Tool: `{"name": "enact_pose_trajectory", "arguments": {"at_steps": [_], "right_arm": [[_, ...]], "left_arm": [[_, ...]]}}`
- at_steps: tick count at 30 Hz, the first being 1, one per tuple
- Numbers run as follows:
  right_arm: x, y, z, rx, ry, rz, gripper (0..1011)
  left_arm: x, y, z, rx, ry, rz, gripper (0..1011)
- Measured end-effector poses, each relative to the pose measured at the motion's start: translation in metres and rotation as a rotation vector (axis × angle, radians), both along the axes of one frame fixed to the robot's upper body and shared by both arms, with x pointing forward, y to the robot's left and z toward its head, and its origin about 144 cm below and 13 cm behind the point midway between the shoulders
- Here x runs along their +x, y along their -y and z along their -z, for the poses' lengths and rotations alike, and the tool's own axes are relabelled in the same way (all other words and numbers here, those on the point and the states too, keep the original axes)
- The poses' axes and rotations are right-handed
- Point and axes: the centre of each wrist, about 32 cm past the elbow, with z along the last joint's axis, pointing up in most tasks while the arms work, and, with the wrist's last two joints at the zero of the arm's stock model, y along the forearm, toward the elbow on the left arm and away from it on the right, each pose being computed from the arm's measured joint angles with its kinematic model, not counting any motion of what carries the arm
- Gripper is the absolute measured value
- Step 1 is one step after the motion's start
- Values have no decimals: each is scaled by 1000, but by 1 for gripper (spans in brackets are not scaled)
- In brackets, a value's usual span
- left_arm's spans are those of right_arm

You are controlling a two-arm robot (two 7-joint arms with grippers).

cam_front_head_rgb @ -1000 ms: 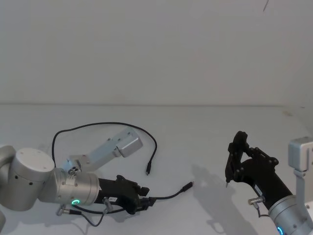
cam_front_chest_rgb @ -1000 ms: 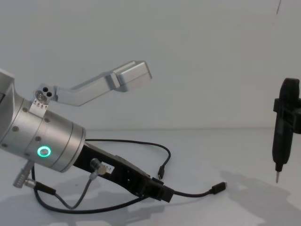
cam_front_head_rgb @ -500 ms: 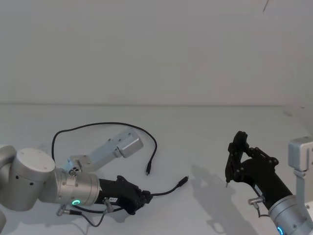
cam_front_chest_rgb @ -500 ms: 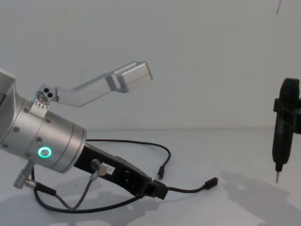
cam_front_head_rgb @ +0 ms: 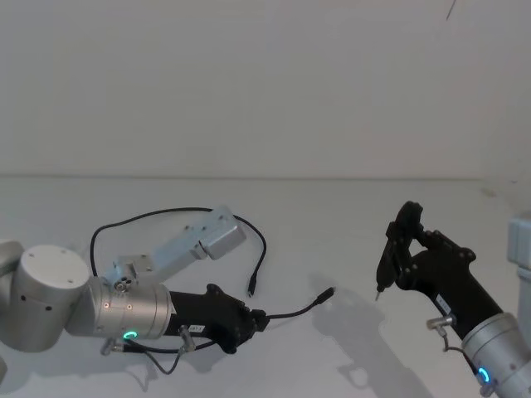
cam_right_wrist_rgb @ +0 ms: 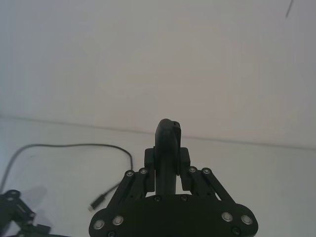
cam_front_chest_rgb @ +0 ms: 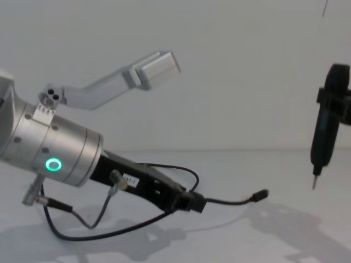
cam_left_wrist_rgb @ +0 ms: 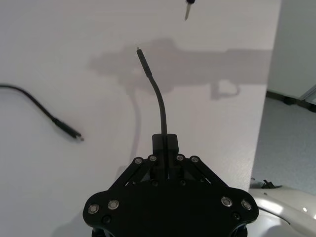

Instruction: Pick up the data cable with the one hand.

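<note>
- Head view is showing the left gripper (cam_front_head_rgb: 253,317) at about 7 o'clock on the white table (cam_front_head_rgb: 332,215), reaching toward 3 o'clock.
- Its fingers are being pressed fully together on the data cable (cam_front_head_rgb: 290,311), a short way behind one plug (cam_front_head_rgb: 328,293).
- This held end is bending out from the fingertips toward 2 o'clock (in the chest view the plug (cam_front_chest_rgb: 262,194) is hanging above the table, with the shadow under it).
- The rest of the data cable is running in a wide loop at about 10 o'clock from the left gripper, passing behind the arm.
- The second plug (cam_front_head_rgb: 250,292) is lying on the table at 12 o'clock from the fingertips, near but not touching them.
- In the left wrist view the left gripper (cam_left_wrist_rgb: 164,140) is clamping the data cable (cam_left_wrist_rgb: 160,103) between both fingers, and the second plug (cam_left_wrist_rgb: 74,136) is lying well apart.
- Behind the fingers a silver cylinder (cam_front_head_rgb: 124,307) is carrying a glowing green ring (cam_front_chest_rgb: 53,164).
- The right gripper (cam_front_head_rgb: 408,264) is moving up at about 4 o'clock, closed around a slim dark tool (cam_front_head_rgb: 385,267) whose pointed tip is aiming down toward 7 o'clock.
- The right wrist view is showing the right gripper (cam_right_wrist_rgb: 167,165) with both fingers tight against the tool (cam_right_wrist_rgb: 168,138).
</note>
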Motion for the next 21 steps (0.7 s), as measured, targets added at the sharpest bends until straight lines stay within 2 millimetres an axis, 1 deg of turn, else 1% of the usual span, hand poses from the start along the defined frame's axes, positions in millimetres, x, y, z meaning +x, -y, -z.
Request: {"name": "enact_pose_trajectory", "arguments": {"at_steps": [7, 12, 21], "right_arm": [[2, 2, -19, 45, 9, -53, 279], [4, 4, -27, 55, 20, -77, 279], [9, 10, -40, 46, 48, -111, 279]], "left_arm": [[1, -3, -12, -38, 43, 43, 35], [2, -4, -19, -58, 62, 65, 35], [3, -6, -26, -75, 80, 85, 35]]}}
